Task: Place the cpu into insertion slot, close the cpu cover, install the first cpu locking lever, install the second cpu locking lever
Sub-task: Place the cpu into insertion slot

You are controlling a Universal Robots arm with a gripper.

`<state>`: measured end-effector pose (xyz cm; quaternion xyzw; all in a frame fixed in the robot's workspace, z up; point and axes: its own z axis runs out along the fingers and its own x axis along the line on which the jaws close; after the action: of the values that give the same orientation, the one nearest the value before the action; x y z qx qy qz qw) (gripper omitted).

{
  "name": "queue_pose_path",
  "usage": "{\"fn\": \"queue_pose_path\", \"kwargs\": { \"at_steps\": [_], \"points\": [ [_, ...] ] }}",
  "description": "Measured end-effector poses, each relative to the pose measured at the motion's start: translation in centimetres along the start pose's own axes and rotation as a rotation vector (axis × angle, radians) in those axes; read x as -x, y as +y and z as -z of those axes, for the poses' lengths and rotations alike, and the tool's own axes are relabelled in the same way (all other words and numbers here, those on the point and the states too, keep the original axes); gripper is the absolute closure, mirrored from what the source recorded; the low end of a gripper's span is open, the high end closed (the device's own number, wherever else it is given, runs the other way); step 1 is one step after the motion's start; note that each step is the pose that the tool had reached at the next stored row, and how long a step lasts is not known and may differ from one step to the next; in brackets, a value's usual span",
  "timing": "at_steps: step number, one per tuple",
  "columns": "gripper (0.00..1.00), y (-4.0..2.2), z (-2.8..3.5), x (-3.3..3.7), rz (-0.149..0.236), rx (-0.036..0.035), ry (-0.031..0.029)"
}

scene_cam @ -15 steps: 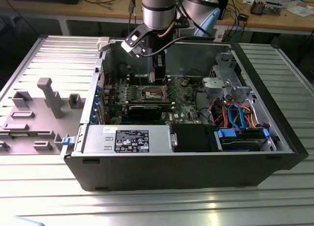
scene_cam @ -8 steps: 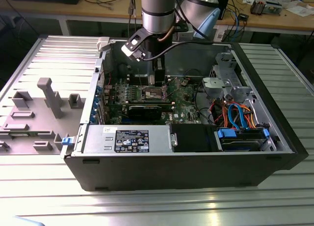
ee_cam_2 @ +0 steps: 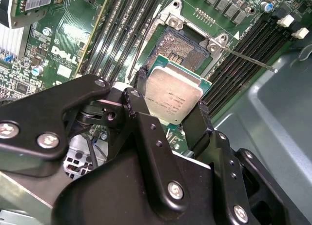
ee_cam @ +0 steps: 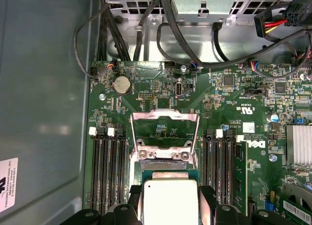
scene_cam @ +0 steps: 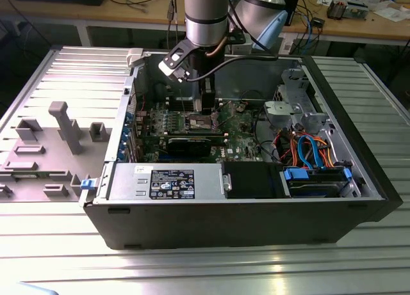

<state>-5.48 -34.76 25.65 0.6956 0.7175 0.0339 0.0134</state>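
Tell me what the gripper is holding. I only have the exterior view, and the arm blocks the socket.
Observer: In the second wrist view, the gripper is shut on the cpu, gripping it by two opposite edges.
Operator: Is it in the insertion slot yet?
Observer: No. The insertion slot has its dark centre bare, visible past the cpu's edge.
Operator: And the cpu cover?
Observer: In the first wrist view, the cpu cover is swung up and open, on the far side of the slot from the gripper.
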Motion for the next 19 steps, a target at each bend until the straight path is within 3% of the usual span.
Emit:
{"fn": "queue_pose_path", "kwargs": {
  "at_steps": [7, 10, 19],
  "points": [
    [0.45, 0.00, -0.06, -0.01, 0.000, 0.0002, 0.0001],
    [0.45, -0.01, -0.27, -0.53, 0.000, -0.0002, -0.0060],
    [0.45, -0.55, -1.90, -0.82, -0.023, 0.0005, -0.0084]
  ]
}}
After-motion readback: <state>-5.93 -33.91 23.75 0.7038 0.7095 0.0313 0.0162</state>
